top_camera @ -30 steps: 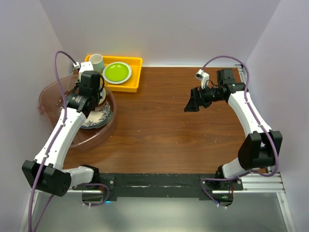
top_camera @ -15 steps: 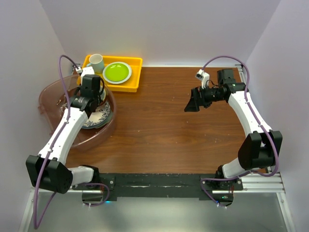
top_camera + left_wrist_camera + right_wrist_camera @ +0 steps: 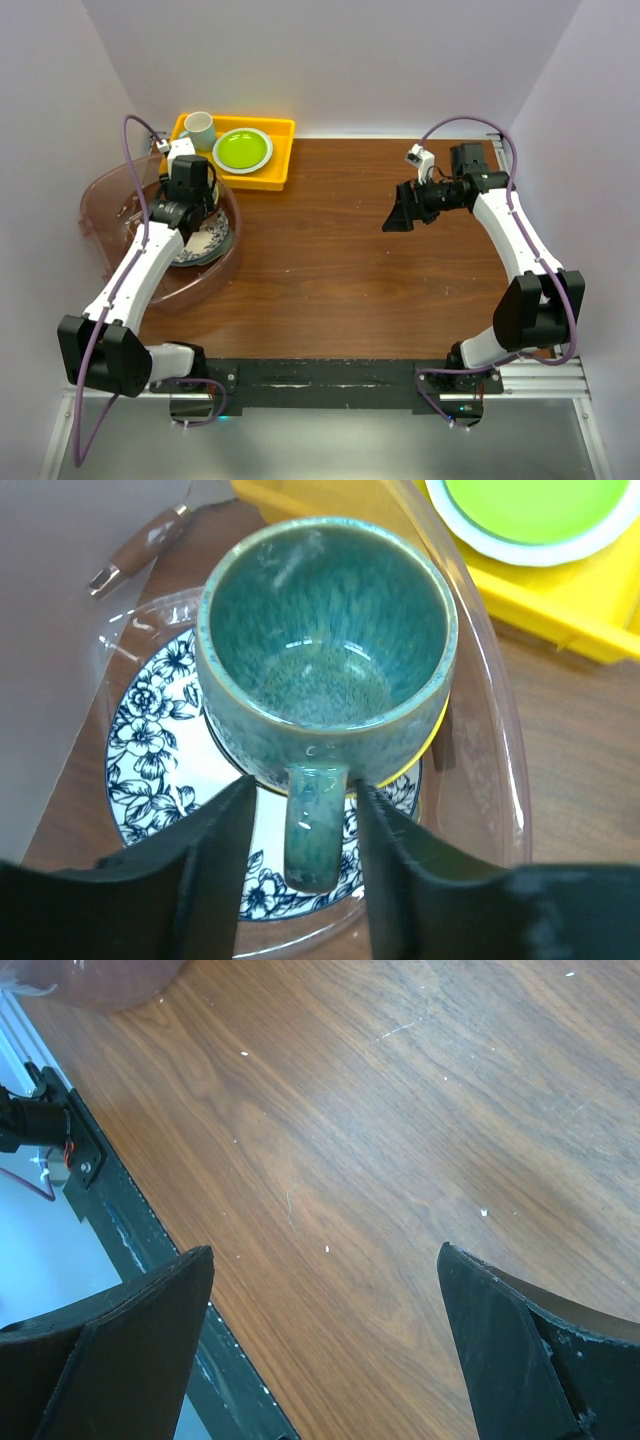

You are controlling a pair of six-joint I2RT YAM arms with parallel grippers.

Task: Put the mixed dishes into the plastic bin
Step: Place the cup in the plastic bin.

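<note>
Bin (image 3: 503, 765): left gripper (image 3: 303, 790) loosely straddles mug (image 3: 325, 630).

A yellow tray (image 3: 284, 160) sits at the far left of the wooden table (image 3: 340, 250). It holds a lime-green plate (image 3: 242, 150) and a white mug (image 3: 199, 129), apparently upright.

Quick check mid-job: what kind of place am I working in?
Probably a lab test booth, not a kitchen: plain walls box in a wooden table, and a metal rail runs along its near edge.
</note>
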